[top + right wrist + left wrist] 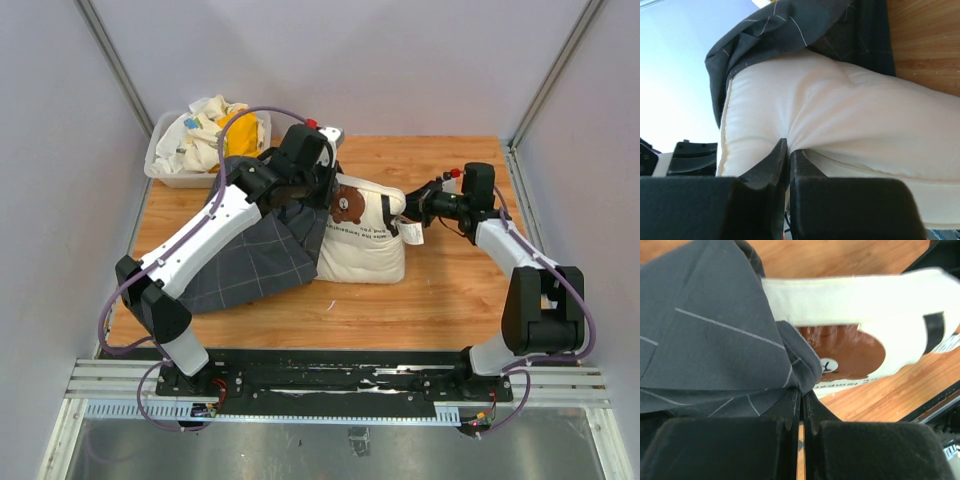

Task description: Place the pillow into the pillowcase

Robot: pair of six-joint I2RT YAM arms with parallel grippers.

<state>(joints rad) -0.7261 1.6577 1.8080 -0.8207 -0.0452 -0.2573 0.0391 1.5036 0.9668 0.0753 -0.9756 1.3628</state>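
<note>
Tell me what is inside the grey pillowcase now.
One end of the cream pillow goes into the pillowcase mouth; the rest lies outside. How deep it reaches is hidden by the fabric.

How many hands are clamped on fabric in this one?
2. The left hand pinches the dark charcoal grid-lined fabric pillowcase; the right hand pinches the cream-white soft rectangular pillow.

White shells over black joints clad the left arm and right arm, lilac cables alongside; left hand and right hand are black.
</note>
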